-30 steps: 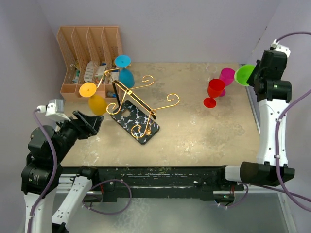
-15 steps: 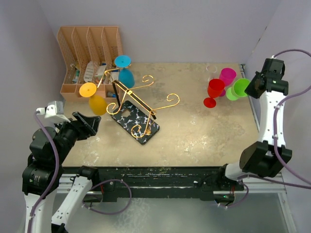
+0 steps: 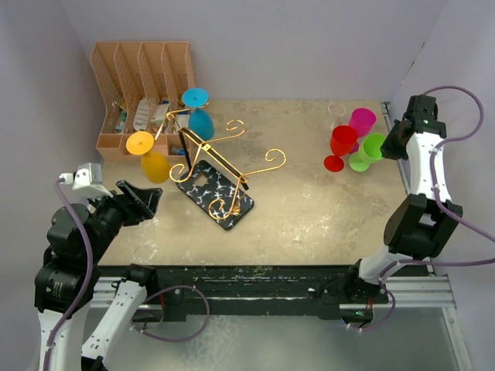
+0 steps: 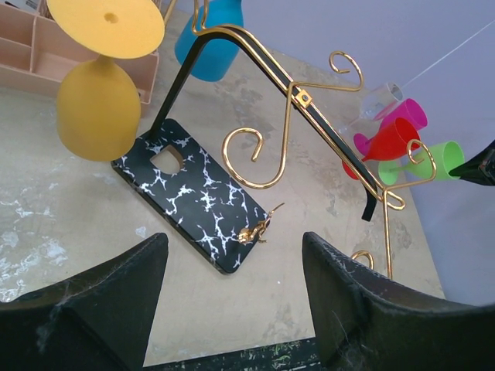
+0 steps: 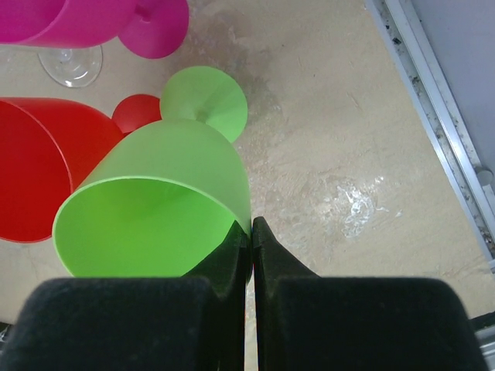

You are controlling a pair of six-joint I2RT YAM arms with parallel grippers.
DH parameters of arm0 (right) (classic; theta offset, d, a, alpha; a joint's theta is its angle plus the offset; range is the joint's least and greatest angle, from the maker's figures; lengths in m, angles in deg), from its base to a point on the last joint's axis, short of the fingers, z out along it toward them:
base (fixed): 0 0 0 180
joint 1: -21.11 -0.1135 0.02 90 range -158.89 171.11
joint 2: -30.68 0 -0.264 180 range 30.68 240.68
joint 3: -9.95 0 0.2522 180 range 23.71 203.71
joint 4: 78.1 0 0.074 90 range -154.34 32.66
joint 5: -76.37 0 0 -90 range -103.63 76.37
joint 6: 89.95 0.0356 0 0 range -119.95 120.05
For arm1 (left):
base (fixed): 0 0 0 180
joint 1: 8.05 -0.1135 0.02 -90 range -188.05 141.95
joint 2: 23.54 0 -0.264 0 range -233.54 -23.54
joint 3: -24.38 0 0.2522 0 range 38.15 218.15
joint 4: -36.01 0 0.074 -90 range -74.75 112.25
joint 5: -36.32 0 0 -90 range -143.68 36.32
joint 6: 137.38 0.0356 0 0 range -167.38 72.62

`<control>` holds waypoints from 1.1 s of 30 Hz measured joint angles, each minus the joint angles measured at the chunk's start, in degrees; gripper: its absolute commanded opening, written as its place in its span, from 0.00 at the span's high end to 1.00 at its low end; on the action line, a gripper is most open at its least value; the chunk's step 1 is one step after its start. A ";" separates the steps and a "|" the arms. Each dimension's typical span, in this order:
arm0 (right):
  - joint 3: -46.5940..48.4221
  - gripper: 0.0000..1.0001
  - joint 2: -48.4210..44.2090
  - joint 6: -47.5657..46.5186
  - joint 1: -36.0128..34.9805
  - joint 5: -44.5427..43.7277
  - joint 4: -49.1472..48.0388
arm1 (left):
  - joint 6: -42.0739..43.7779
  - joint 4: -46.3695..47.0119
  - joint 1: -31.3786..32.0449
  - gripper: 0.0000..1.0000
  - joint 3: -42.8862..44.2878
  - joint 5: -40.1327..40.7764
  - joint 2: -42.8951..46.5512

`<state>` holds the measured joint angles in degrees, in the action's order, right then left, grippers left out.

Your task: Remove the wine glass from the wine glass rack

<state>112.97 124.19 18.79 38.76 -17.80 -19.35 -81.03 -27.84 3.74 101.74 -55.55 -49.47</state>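
The gold wire wine glass rack [image 3: 220,154] stands on its black marble-look base [image 3: 216,195] at centre left; it also shows in the left wrist view [image 4: 290,108]. A yellow glass [image 3: 151,158] and a blue glass [image 3: 199,114] hang upside down from its arms. My right gripper [image 3: 384,144] is shut on the rim of a green wine glass [image 3: 366,151], held tilted just above the table beside a red glass [image 3: 341,144] and a magenta glass [image 3: 360,122]. In the right wrist view the gripper [image 5: 251,226] pinches the green glass [image 5: 166,193]. My left gripper [image 3: 147,197] is open and empty, left of the rack.
An orange-brown slotted file organiser [image 3: 143,85] with small items stands at the back left. A clear glass [image 3: 337,109] stands behind the red one. The table's right edge rail [image 3: 404,174] runs close to my right arm. Purple walls enclose the table.
My right gripper has carried the green glass down and leftward, from high at the right wall to just above the table beside the red glass. The left arm has not moved.
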 measured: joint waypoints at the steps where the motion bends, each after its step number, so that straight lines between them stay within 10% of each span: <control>1: 0.00 1.00 0.17 -0.11 0.00 0.28 -0.11 | -0.09 -0.11 0.00 0.26 0.00 -0.17 0.00; 20: 0.85 0.70 6.01 -1.42 0.00 2.64 -1.38 | -0.17 -0.87 0.02 0.26 0.00 -0.68 -0.07; 31: 4.61 0.65 -4.07 -1.18 0.00 2.93 -1.18 | -0.17 -1.97 0.02 0.26 0.00 0.02 -1.16; 33: 4.85 0.51 -7.37 -0.87 0.00 5.29 -1.70 | -0.20 -1.99 0.02 0.25 0.00 0.55 -1.22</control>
<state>117.82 116.83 17.92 38.76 -12.51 -21.05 -81.23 -29.83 3.76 101.74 -55.01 -50.69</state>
